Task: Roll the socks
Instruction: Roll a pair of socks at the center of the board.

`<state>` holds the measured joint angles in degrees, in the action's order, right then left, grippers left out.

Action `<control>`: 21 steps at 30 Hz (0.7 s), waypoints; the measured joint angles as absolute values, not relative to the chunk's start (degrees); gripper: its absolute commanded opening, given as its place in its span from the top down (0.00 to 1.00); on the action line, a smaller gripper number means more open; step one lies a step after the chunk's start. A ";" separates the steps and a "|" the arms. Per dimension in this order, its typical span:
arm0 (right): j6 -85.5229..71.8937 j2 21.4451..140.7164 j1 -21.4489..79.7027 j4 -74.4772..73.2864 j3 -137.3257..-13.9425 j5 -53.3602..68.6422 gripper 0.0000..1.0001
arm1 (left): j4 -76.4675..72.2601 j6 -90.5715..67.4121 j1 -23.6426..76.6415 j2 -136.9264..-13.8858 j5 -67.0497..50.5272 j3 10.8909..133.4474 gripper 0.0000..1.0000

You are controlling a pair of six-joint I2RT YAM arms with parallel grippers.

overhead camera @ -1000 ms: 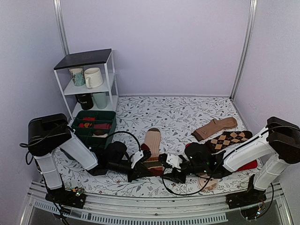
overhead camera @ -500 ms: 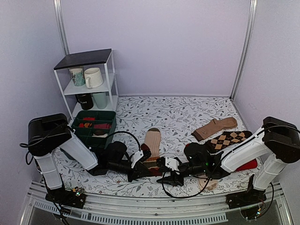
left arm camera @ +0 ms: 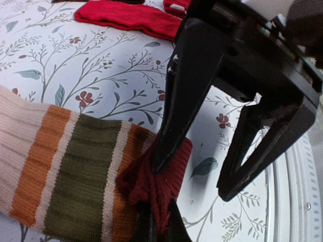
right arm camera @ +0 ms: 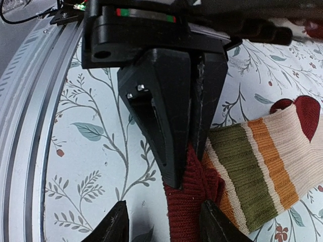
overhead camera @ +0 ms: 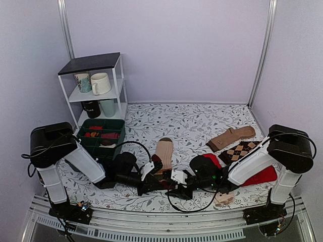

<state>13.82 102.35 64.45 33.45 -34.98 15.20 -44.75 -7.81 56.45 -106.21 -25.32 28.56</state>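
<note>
A striped sock (overhead camera: 163,150) in cream, orange and olive with a dark red cuff (left arm camera: 169,174) lies at the front middle of the table. My left gripper (overhead camera: 157,182) is shut on the bunched cuff, seen at the bottom of the left wrist view (left arm camera: 157,224). My right gripper (overhead camera: 171,190) is open and faces it. One of its fingers (left arm camera: 171,121) rests on the cuff and the other stands on the table beside it. In the right wrist view the cuff (right arm camera: 189,206) lies between my open right gripper (right arm camera: 164,227), under the shut left gripper (right arm camera: 187,161).
A brown sock (overhead camera: 232,137), an argyle sock (overhead camera: 247,149) and a red sock (overhead camera: 260,176) lie at the right. A green bin (overhead camera: 103,136) and a white shelf (overhead camera: 96,85) with mugs stand at the back left. The metal table rail (right arm camera: 30,116) is close in front.
My right gripper has moved left, up to the sock's cuff and the left gripper. The left gripper has kept its hold and has not moved.
</note>
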 measured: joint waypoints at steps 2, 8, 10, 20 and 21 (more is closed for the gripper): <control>13.47 102.98 64.47 33.34 -35.24 14.28 0.57 | -44.82 -7.84 56.45 -106.26 -25.34 28.53 1.00; 12.12 103.70 64.47 32.77 -35.92 12.95 0.70 | -45.15 -7.86 56.36 -106.39 -25.56 28.45 1.00; 11.22 104.03 64.47 32.36 -36.29 12.43 0.82 | -45.23 -7.86 56.34 -106.41 -25.74 28.42 1.00; 6.46 105.08 64.14 28.21 -39.42 13.13 1.00 | -44.64 -7.11 56.34 -102.78 -23.73 25.45 0.71; 5.87 105.27 63.88 27.33 -40.05 13.91 1.00 | -43.77 -6.92 56.34 -101.43 -22.87 24.73 0.70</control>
